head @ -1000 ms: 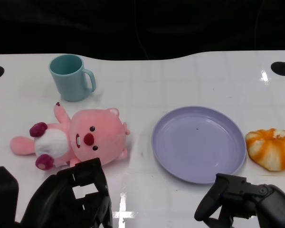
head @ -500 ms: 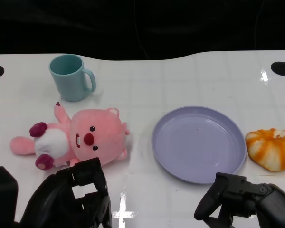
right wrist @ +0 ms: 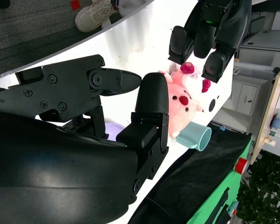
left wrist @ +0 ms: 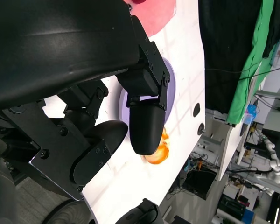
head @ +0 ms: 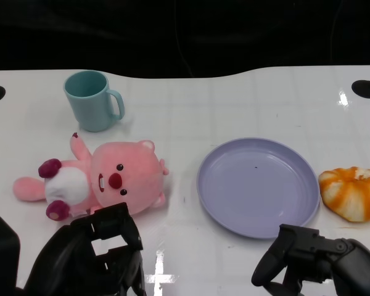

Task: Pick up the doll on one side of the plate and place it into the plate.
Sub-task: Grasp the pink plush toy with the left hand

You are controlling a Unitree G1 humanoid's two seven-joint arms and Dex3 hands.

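Note:
The pink plush doll (head: pixel 105 179) lies on its back on the white table, left of the round purple plate (head: pixel 256 185), which holds nothing. My left hand (head: pixel 92 259) hovers just in front of the doll at the lower left, fingers apart and holding nothing. At the lower right my right hand (head: pixel 314 262) sits in front of the plate, also holding nothing. The right wrist view shows the doll (right wrist: pixel 179 100) beyond that hand's fingers (right wrist: pixel 149 107), with my left hand (right wrist: pixel 210 32) above it. In the left wrist view a sliver of the plate (left wrist: pixel 170 86) shows.
A teal mug (head: pixel 92 98) stands behind the doll at the back left. An orange and white pumpkin-shaped toy (head: pixel 351 192) lies right of the plate. The table's far edge meets a black backdrop.
My left hand has shifted slightly, its fingers moving a little to the left. The doll, plate and right hand have not moved.

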